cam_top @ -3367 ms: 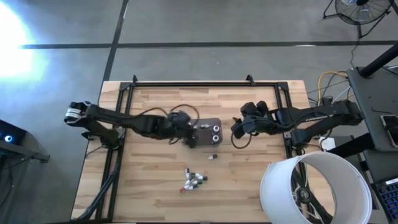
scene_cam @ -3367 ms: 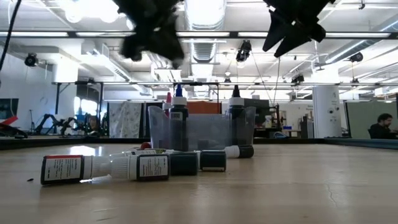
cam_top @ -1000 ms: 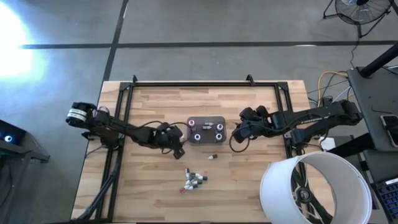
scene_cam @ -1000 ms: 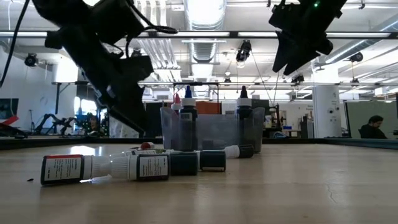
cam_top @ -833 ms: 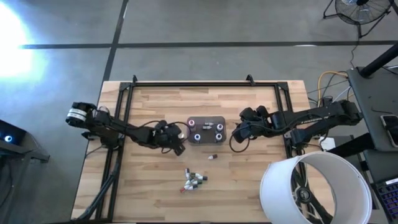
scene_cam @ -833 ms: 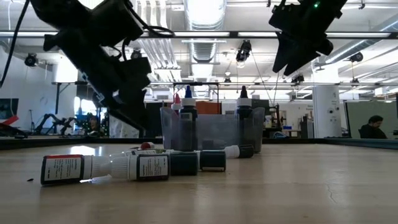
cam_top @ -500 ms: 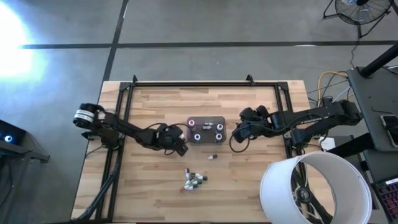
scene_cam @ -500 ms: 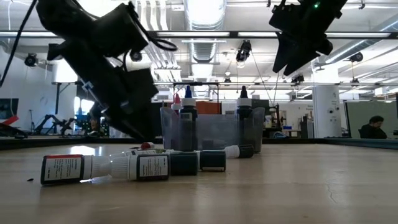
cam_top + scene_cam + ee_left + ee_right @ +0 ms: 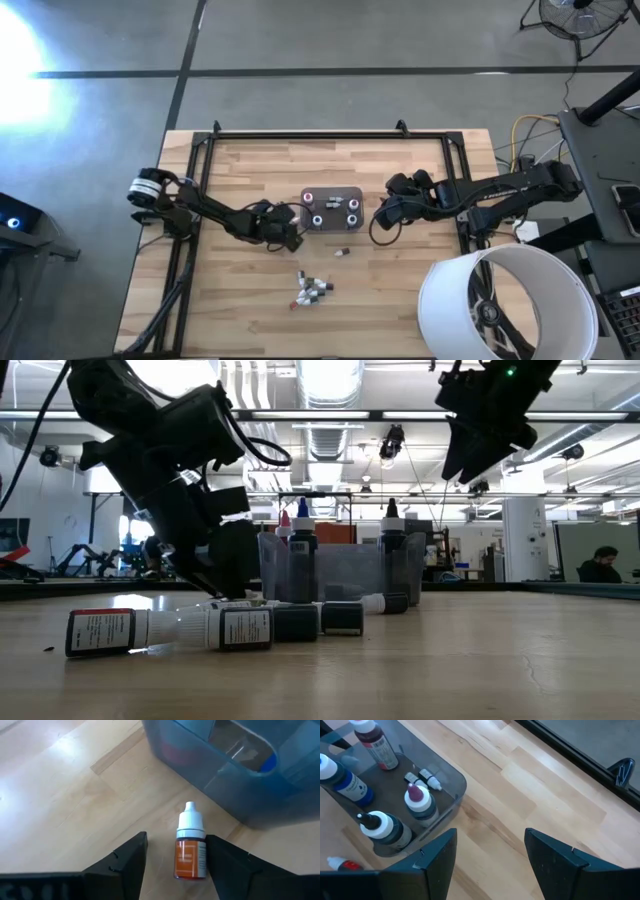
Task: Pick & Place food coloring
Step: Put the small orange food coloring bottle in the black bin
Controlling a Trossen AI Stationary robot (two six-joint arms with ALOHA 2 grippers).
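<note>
Wooden table (image 9: 240, 300) holds a grey tray (image 9: 333, 226); beside it, left tool (image 9: 175, 857) gapes, empty, astride an orange bottle (image 9: 190, 854).

Food coloring bottles sitting in three spots: some upright, the rest lying loose.
Four bottles are standing upright in the tray (image 9: 455, 782): red-liquid one (image 9: 376, 745), blue one (image 9: 342, 777), two dark ones (image 9: 421, 803) (image 9: 386, 827), all white-capped; two tiny ones are lying flat beside them (image 9: 426, 777). An orange bottle with white cap (image 9: 190, 850) is lying on its side on the surface (image 9: 65, 805) just beside the tray, cap pointing toward it. A loose cluster (image 9: 311, 290) is lying flat nearer the front edge, labels and white caps showing (image 9: 170, 628).
</note>
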